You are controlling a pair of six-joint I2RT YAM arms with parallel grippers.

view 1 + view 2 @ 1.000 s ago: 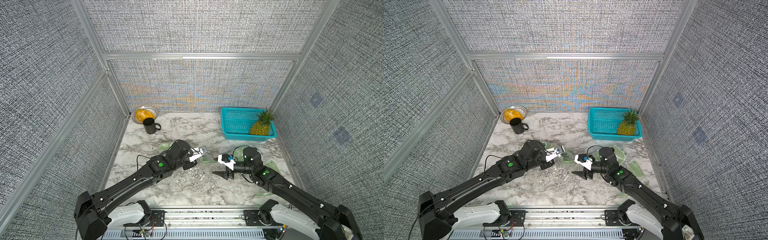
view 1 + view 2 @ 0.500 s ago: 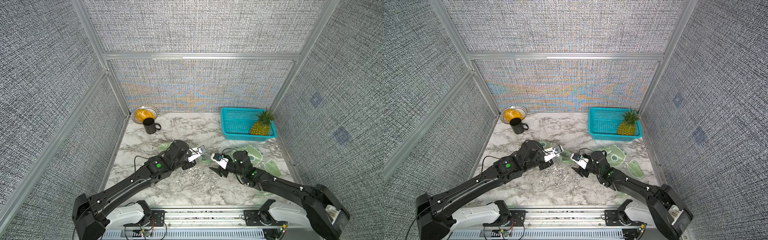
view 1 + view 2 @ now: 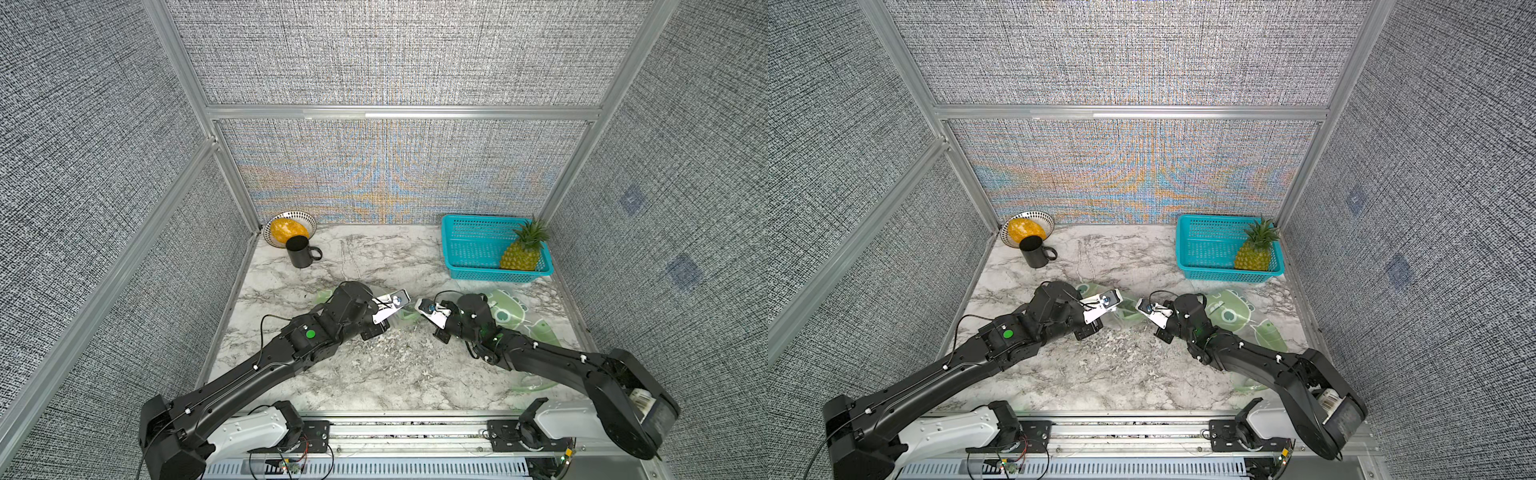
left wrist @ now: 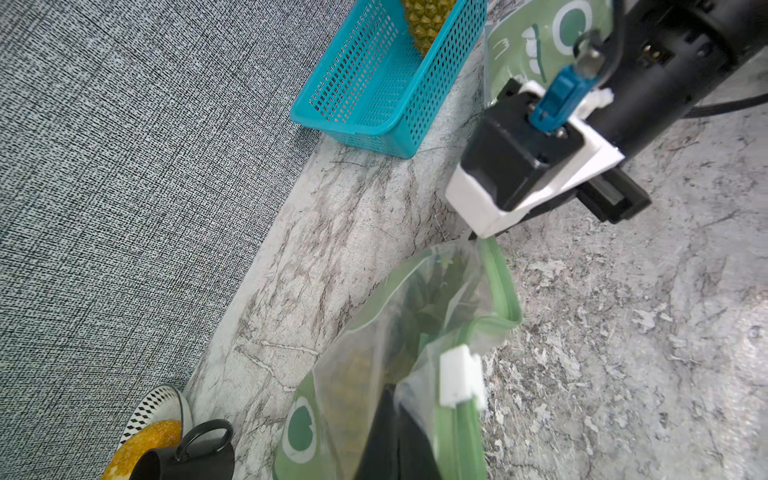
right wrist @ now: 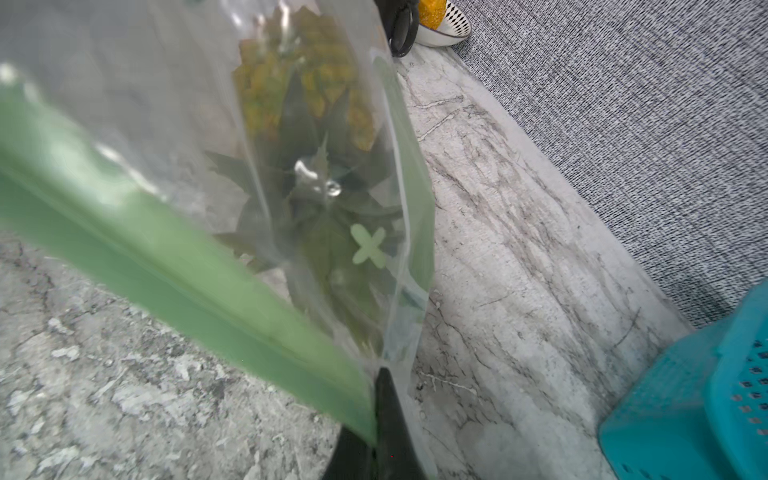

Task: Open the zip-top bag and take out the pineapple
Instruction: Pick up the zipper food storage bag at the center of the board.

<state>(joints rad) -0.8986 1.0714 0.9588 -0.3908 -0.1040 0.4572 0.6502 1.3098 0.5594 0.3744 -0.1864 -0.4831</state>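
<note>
I see both arms meeting at mid-table on the bag. My left gripper is pressed together on the bag's film, just beside the white slider. My right gripper pinches the green zip strip at the far end of the mouth. Between the two grips the mouth gapes open. The pineapple lies inside the bag, crown toward the mouth. A second pineapple stands in the teal basket at the back right. A mug and a bowl sit at the back left.
</note>
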